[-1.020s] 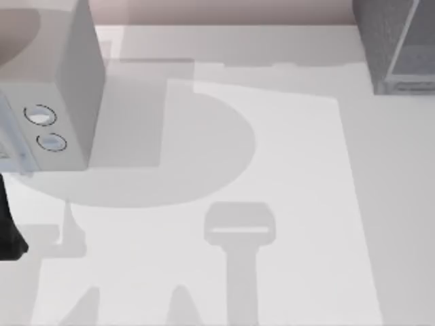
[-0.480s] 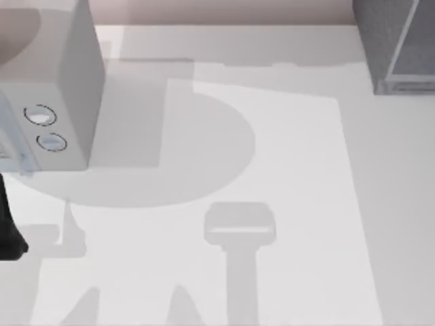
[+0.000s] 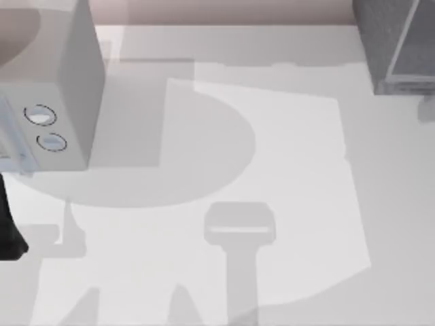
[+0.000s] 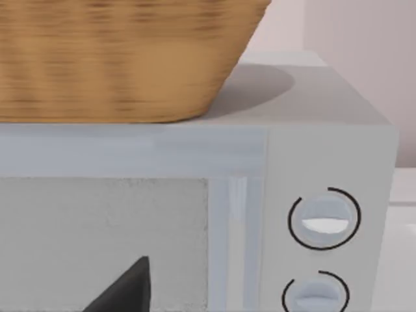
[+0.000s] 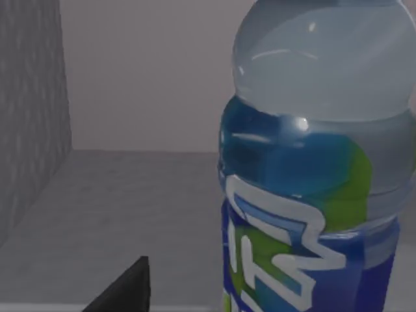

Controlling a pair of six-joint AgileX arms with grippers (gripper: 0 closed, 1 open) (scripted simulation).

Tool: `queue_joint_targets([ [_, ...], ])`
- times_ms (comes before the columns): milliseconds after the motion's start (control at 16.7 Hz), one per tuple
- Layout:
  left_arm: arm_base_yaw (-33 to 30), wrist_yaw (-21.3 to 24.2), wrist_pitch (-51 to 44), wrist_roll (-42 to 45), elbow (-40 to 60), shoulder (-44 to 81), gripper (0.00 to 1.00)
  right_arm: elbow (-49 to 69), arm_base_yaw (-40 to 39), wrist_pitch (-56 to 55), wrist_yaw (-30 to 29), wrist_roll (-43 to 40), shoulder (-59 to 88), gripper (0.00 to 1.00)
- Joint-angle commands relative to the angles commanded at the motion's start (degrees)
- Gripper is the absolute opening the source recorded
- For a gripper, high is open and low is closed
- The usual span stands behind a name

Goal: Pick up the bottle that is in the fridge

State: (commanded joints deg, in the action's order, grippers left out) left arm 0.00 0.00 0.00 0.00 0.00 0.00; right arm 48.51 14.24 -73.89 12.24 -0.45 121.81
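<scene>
The bottle (image 5: 312,169) stands upright and very close in the right wrist view, its clear shoulder above a blue-green label with white lettering, on a grey floor inside the fridge, with a speckled dark grey inner wall (image 5: 29,97) to one side and a pale back wall behind. A dark fingertip (image 5: 127,289) of the right claw pokes into that view beside the bottle, apart from it; whether the right claw is spread or closed cannot be told, and it has hold of nothing that shows. From above, the fridge (image 3: 397,44) sits at the far right corner of the pale tabletop (image 3: 292,170). At the far left stands a pale grey box with two round dials (image 3: 51,88); the left wrist view faces its front, with a woven basket (image 4: 123,58) resting on top. A dark fingertip (image 4: 127,289) of the left claw shows there too, its spread not readable.
</scene>
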Motion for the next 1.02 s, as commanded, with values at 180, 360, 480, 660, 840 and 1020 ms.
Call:
queue_joint_targets([
  [180, 0.0, 0.0, 0.0, 0.0, 0.0, 0.0, 1.0, -0.2, 0.3, -0.2, 0.1, 0.0, -0.3, 1.0],
  [360, 0.0, 0.0, 0.0, 0.0, 0.0, 0.0, 1.0, 2.1, -0.1, 1.1, -0.1, 0.0, 1.2, 1.0],
  [480, 0.0, 0.0, 0.0, 0.0, 0.0, 0.0, 1.0, 6.6, -0.6, 3.3, -0.6, 0.0, 3.3, 1.0],
  [660, 0.0, 0.0, 0.0, 0.0, 0.0, 0.0, 1.0, 13.7, -1.4, 6.8, -1.5, -0.1, 6.5, 1.0],
  [840, 0.0, 0.0, 0.0, 0.0, 0.0, 0.0, 1.0, 15.9, -1.8, 8.4, -1.9, -0.1, 7.6, 1.0],
  [1020, 0.0, 0.0, 0.0, 0.0, 0.0, 0.0, 1.0, 15.9, -1.8, 8.4, -1.9, -0.1, 7.6, 1.0],
])
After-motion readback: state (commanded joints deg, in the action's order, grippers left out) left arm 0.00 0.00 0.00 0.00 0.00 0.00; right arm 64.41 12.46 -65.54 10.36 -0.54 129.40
